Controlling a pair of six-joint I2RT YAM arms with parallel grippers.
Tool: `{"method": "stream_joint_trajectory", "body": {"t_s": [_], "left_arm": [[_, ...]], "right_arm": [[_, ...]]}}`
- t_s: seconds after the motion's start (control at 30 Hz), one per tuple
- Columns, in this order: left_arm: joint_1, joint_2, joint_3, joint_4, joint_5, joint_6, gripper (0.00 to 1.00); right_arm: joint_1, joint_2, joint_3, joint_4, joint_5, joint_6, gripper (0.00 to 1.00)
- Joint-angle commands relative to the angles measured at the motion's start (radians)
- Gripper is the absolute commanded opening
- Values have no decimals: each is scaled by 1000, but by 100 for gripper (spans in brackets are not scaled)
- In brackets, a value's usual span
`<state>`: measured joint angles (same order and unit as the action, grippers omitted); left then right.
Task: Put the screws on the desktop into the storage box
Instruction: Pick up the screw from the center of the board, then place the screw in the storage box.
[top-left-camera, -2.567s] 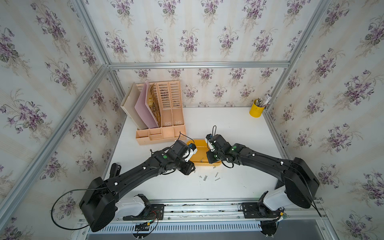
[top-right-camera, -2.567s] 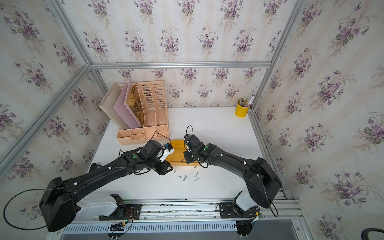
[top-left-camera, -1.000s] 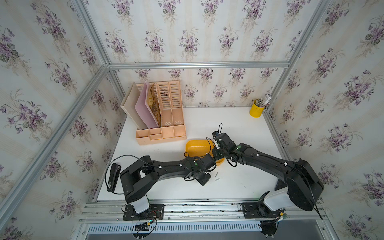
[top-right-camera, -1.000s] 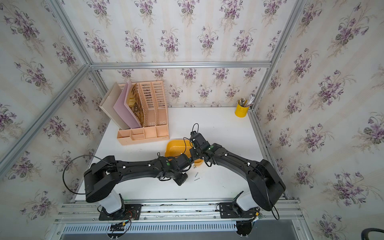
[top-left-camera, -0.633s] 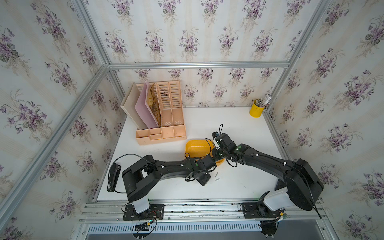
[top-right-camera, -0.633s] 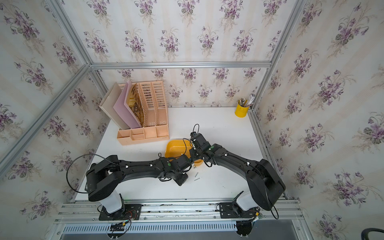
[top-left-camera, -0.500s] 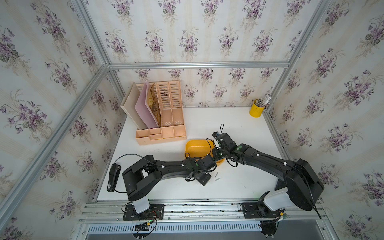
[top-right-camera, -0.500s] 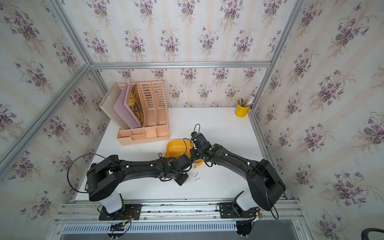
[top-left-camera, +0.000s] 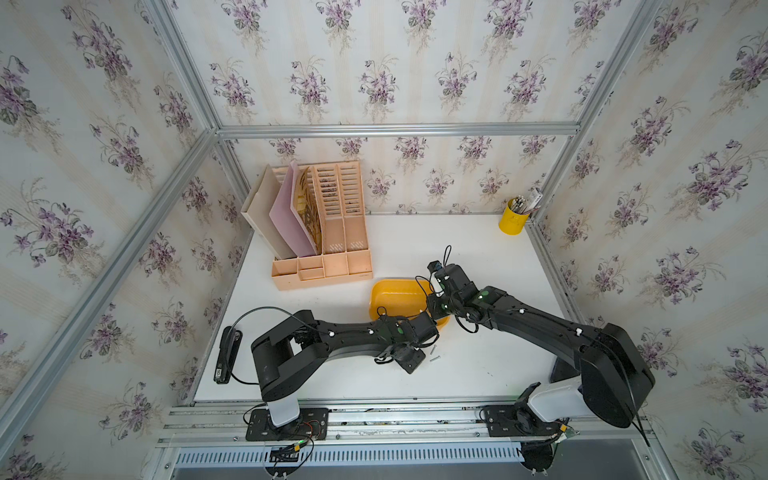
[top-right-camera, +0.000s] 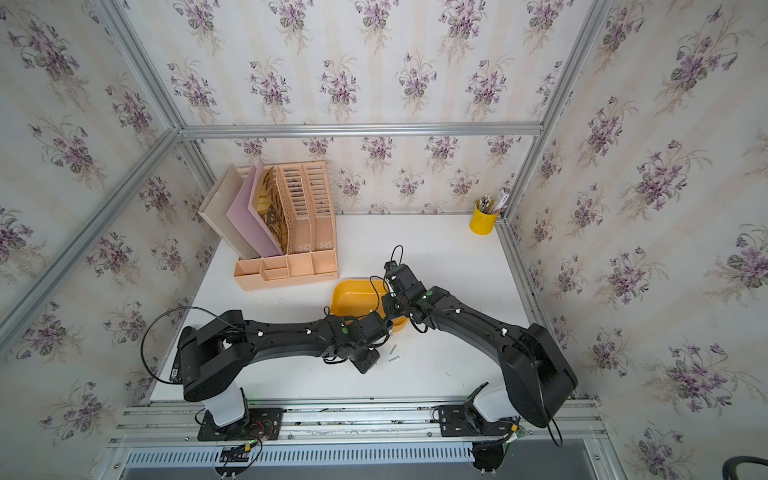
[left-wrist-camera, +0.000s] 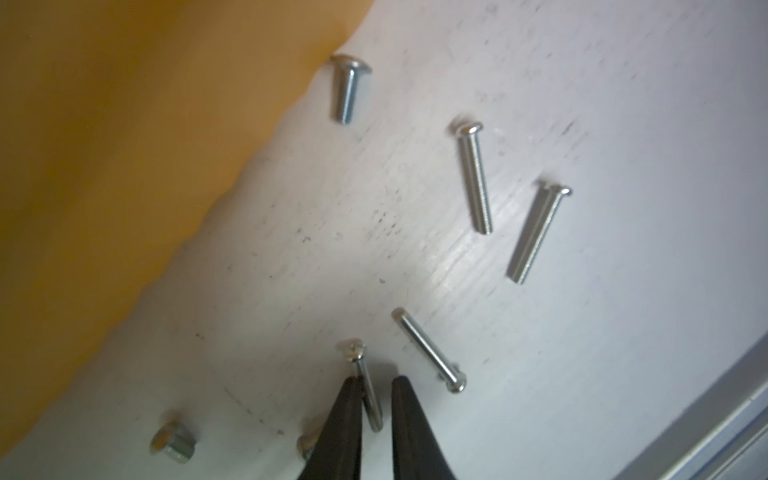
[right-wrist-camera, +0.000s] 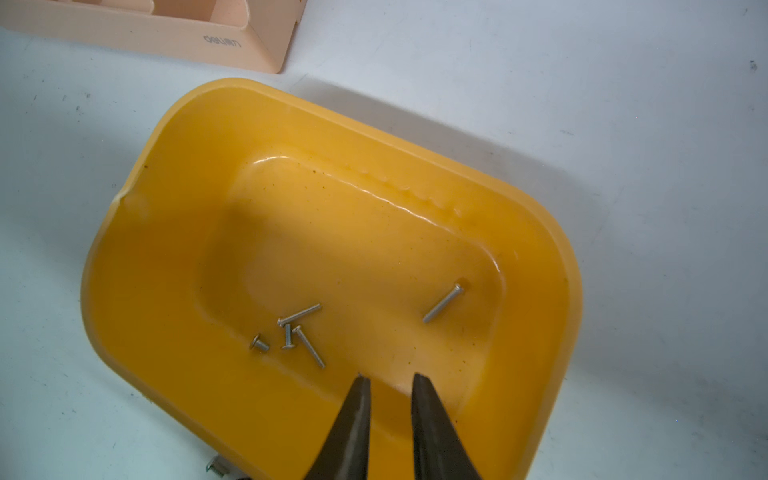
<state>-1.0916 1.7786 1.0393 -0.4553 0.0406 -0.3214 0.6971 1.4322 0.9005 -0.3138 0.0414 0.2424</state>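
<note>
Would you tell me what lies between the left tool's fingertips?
One slim screw lies there on the desktop, beside one fingertip; the left wrist view shows it.

On the counter (left-wrist-camera: 582, 124), we see the storage box (left-wrist-camera: 124, 145) only as an orange blur cut off at the edge; a screw (left-wrist-camera: 306, 444) lies half hidden behind a finger (left-wrist-camera: 340, 428) of the left claw (left-wrist-camera: 376, 379).

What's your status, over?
Left fingers open, straddling one screw on desktop. Right fingers open, empty, over storage box. Five screws boxed. Neighbouring screw close by.
</note>
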Motion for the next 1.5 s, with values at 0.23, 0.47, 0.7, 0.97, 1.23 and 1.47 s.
{"method": "stream_joint_trajectory", "body": {"t_s": [0.23,0.47,0.7,0.97,1.23,1.47], "left_arm": [[-1,44,19,-68,-9,11,18],[-1,43,18,-81,-4,17,4],[0,-20,58,-106,-13,41,0],[31,-108,149,-144,60,74,2],[192,-161,247,-189,139,150,4],[310,-27,317,-207,132,223,4]], "right_arm": [[-8,-4,12,-8,14,-6,25],[-13,-19,10,-7,16,-8,25],[-84,-19,20,7,-49,-27,25],[-108,-102,12,11,-64,-23,25],[-145,-269,-61,-78,-59,-3,26],[-145,-416,-170,-136,-227,74,26]]}}
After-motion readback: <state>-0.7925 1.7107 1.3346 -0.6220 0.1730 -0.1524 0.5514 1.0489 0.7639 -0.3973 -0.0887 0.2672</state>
